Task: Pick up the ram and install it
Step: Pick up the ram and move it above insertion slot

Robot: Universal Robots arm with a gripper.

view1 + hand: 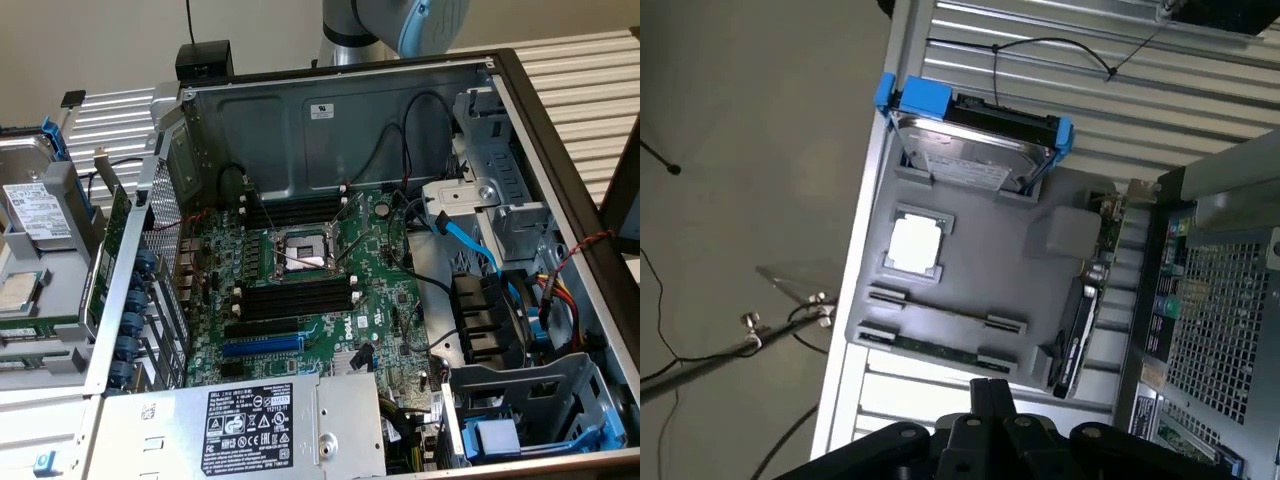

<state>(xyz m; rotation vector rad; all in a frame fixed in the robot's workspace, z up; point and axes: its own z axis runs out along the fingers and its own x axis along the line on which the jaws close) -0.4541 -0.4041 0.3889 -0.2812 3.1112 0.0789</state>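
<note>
**Robot gripper hangs over parts tray, ram not yet lifted**

The dark, black-bodied gripper (990, 392) of the single silver-and-blue robot arm (400, 22) hangs above a flat grey plastic parts tray (975, 265) beside an open metal computer case (330, 110). It holds nothing, and whether its jaws are spread or pressed together cannot be told.

Closest to the jaws lies the ram (932, 348), one long narrow green circuit-board stick resting in the tray's nearest cradle and apart from the gripper. Just beyond it runs a second long cradle (945, 310); its contents cannot be made out.

Farther from the jaws sit one square silver processor chip (914, 243) and, beyond that, one silver hard drive in a blue plastic bracket (975, 135). Off to one side of the jaws, towards the case, one dark expansion card (1077, 335) stands on edge in the tray.

The exterior view shows one green motherboard (385, 300) lying inside the case, well away from the jaws, which do not appear in that view. One open metal processor socket (300, 252) sits between two banks of long black memory slots (295, 297); the count within each bank is unclear, and no green stick shows in either. One blue expansion slot (262, 345) lies beside the lower bank. One grey power supply with a black label (250, 430) fills the case's near edge.
</note>
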